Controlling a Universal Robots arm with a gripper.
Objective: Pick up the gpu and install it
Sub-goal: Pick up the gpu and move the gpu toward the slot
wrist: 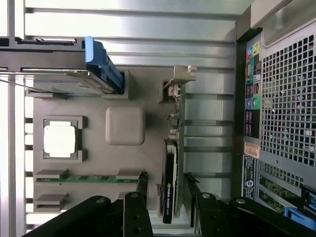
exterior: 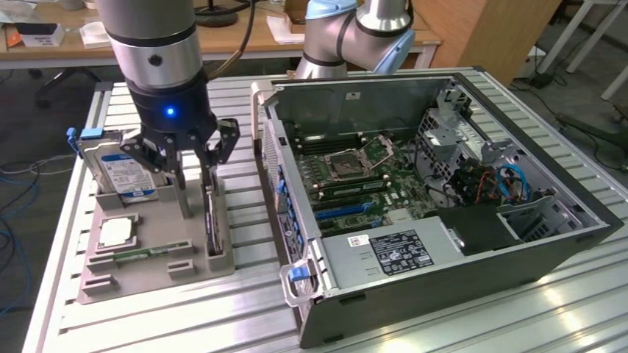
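The arm points straight down over the counter (exterior: 412,334). Its end effector (exterior: 196,165) is open, fingers spread on either side of the gpu (exterior: 213,220) with a gap on each side. The gpu stands on edge in the grey tray (exterior: 147,276) just beneath the fingertips.

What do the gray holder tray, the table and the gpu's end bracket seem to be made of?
Holder tray: probably plastic, matte gray, no glare.
Table: probably aluminium, silvery slats with bright reflections.
Bracket of the gpu: seemingly thin sheet metal, pale, bent tab.

Slatted metal table (exterior: 176,323): grey parts holder (exterior: 208,273) beside open computer case (exterior: 442,288).
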